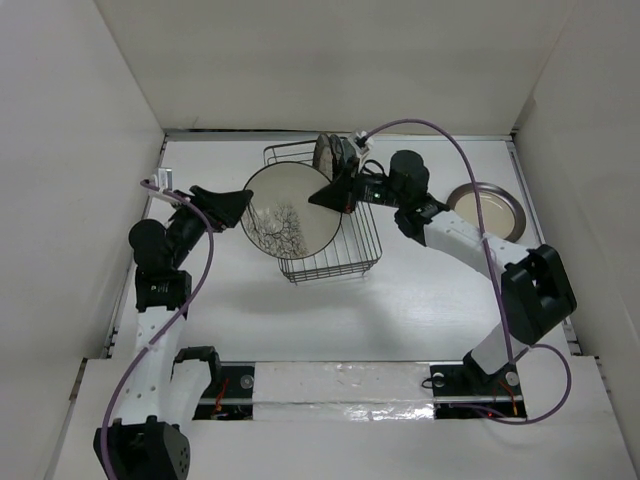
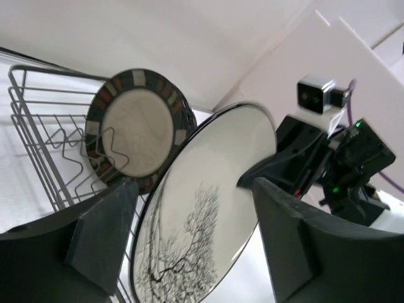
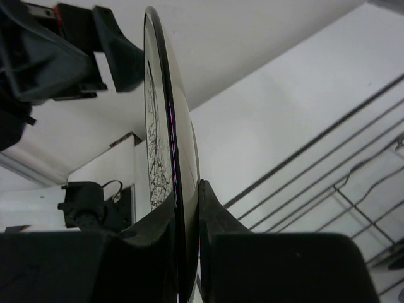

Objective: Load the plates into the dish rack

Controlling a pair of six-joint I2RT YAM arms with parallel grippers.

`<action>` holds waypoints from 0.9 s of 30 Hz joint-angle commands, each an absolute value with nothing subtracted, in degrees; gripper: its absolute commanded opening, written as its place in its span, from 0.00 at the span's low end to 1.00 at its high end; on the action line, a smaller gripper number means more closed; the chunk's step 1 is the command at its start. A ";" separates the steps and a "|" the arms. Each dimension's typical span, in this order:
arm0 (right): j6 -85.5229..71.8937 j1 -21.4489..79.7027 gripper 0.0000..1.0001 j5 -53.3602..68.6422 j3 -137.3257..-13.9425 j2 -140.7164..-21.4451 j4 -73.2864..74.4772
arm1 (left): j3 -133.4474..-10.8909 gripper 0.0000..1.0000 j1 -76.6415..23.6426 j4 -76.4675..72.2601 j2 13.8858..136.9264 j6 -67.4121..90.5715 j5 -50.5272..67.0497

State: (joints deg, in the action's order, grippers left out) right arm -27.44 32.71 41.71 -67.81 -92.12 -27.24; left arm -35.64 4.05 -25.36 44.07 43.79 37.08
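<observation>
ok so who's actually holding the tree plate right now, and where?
The right hand pinches the tree-pattern plate by its rim, one finger on each face. The left hand is open around the opposite edge, not gripping.

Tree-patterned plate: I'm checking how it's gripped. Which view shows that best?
Right wrist: the plate stands edge-on with the right pincer shut on its rim. Top external shows its face above the dish rack; left wrist shows that face framed by the open left pincer.
</observation>
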 commanded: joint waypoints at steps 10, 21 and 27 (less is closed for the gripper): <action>-20.84 32.87 0.00 10.23 -77.77 -81.30 -13.37 | -45.00 0.88 3.69 -13.89 41.66 36.65 16.79; -8.79 41.92 0.00 -29.34 -97.81 -95.00 -0.18 | -42.36 0.00 -4.21 -12.83 41.22 29.80 21.53; -3.96 44.56 0.00 -38.93 -106.86 -103.78 3.33 | -41.40 0.02 -7.03 -10.38 39.99 26.72 23.29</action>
State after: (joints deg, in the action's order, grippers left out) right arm -7.66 43.42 -29.28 -100.31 -102.54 6.57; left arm -41.85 -5.78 -10.41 41.10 30.00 21.98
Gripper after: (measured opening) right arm 0.132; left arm 0.017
